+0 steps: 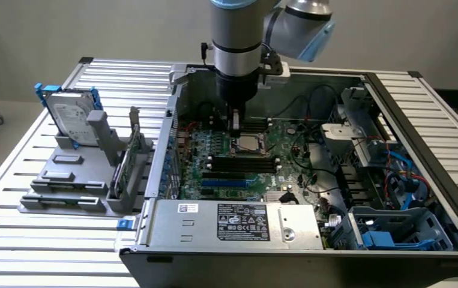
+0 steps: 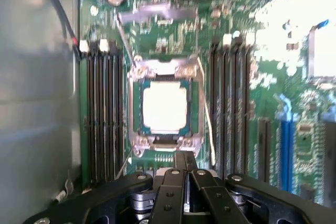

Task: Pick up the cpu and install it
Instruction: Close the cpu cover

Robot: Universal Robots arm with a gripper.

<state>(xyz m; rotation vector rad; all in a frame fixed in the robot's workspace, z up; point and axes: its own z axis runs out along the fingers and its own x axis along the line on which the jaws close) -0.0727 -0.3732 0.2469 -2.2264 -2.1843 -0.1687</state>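
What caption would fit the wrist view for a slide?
Shut gripper hovers near the cpu, which sits inside its socket frame.

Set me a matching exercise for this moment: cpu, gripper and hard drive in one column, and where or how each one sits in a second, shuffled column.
Things:
1. cpu
2. gripper
3. hard drive

Places or states:
A. standing upright in the grey rack, outside the case
B. shut, down inside the case near the socket frame
C. lying flat within the socket frame

Pairs: 1-C, 2-B, 3-A
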